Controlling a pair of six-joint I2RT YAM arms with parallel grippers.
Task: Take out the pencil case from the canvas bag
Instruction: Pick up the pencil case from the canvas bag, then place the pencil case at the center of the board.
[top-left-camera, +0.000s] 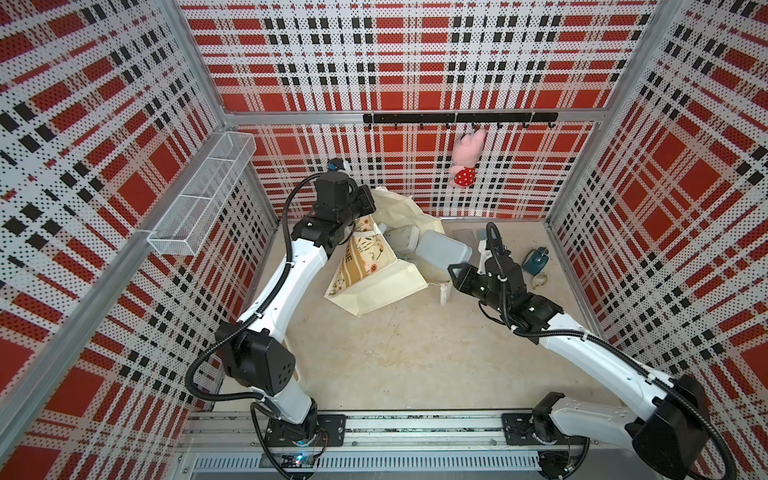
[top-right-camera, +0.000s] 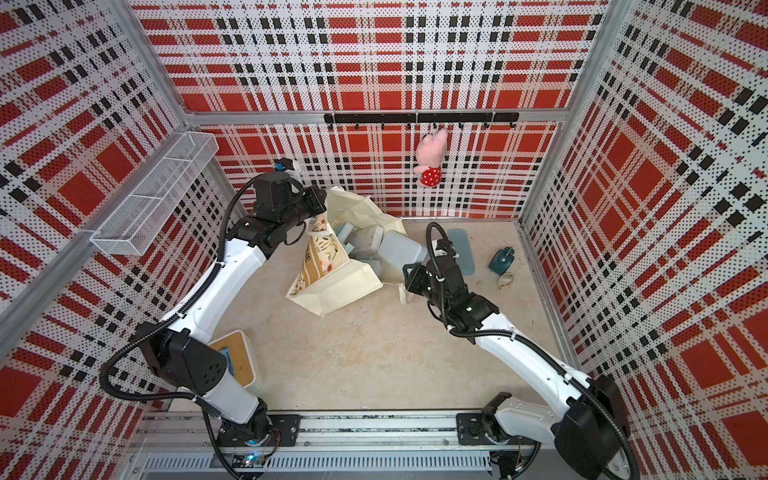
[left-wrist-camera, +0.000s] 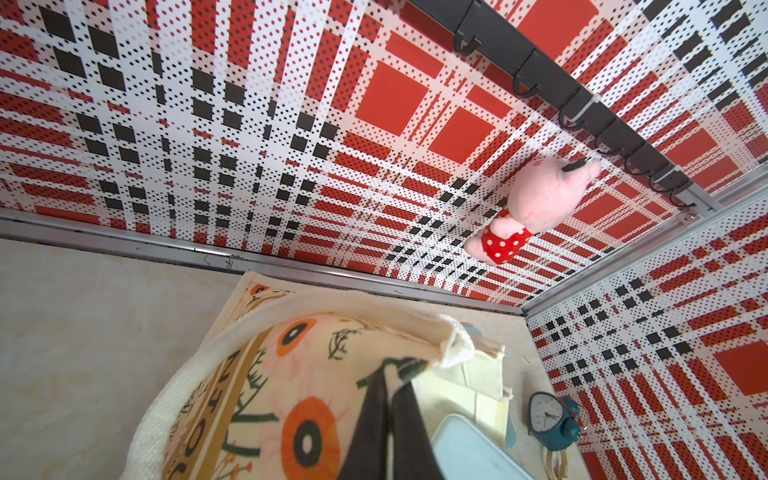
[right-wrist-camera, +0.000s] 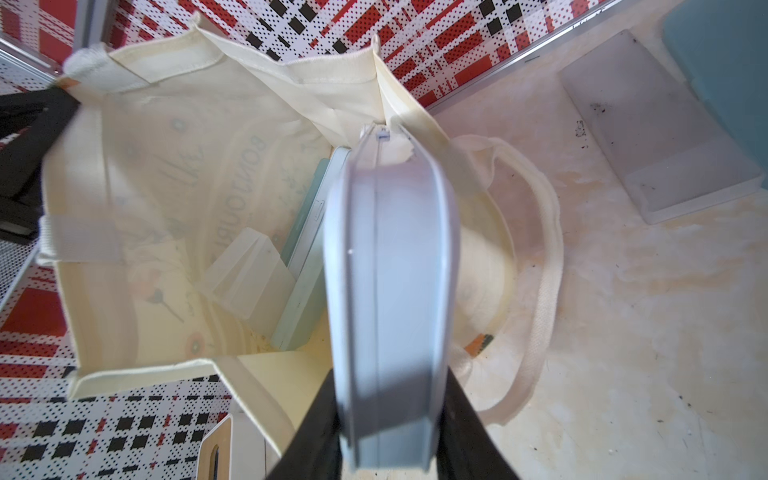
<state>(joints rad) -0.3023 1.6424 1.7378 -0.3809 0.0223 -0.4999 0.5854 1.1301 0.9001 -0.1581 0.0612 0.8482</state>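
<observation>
The one pencil case (right-wrist-camera: 390, 266), a smooth grey zipped shell, looks light and fairly stiff but slick, so its narrow end, squeezed across the thickness, seems a fair hold. The right gripper (right-wrist-camera: 390, 382) is clamped there at a narrow gap, with the case mostly out of the bag (top-left-camera: 374, 286) and its zip end at the mouth. The left gripper (left-wrist-camera: 395, 374) is pinched tight on the bag's top edge, propping the mouth open. I count one bag with two loop handles (right-wrist-camera: 544, 266), one case, and two other things inside: a mint slab (right-wrist-camera: 307, 266) and a clear block (right-wrist-camera: 249, 274).
</observation>
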